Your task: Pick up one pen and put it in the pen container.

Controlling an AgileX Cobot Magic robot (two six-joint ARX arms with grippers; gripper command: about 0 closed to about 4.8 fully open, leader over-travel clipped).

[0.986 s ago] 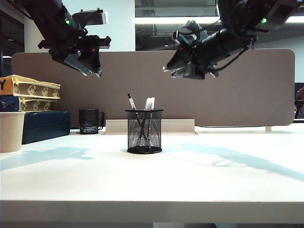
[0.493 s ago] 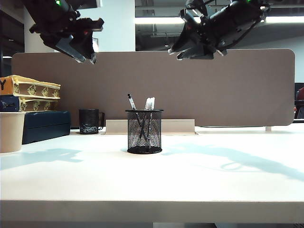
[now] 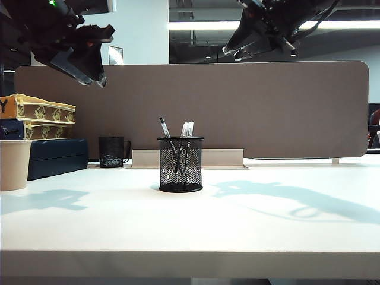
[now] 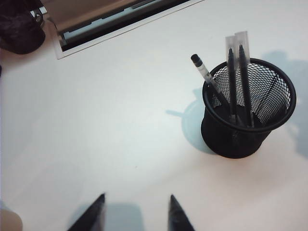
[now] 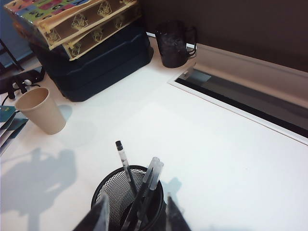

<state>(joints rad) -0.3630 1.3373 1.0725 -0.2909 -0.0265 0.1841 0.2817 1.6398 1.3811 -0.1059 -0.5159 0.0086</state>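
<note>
The pen container (image 3: 180, 164), a black mesh cup, stands mid-table with three pens in it. One pen (image 3: 165, 127) leans left over the rim and two clear-capped pens (image 3: 187, 129) stand together. My left gripper (image 3: 96, 81) hangs high at the upper left, open and holding nothing. In the left wrist view its tips (image 4: 136, 202) are apart over bare table, with the pen container (image 4: 248, 108) off to one side. My right gripper (image 3: 233, 53) hangs high at the upper right, open. In its wrist view the gripper (image 5: 136, 207) frames the pen container (image 5: 113, 192) far below.
A dark mug (image 3: 111, 152) stands at the back left beside a dark blue case (image 3: 56, 155) carrying stacked boxes (image 3: 41, 119). A beige cup (image 3: 13, 164) sits at the left edge. A brown partition (image 3: 267, 107) and a cable slot (image 3: 219, 157) close the table's back.
Both arms have drawn outward: the left gripper to the left, the right gripper up and to the right. The pens and container have not moved.
</note>
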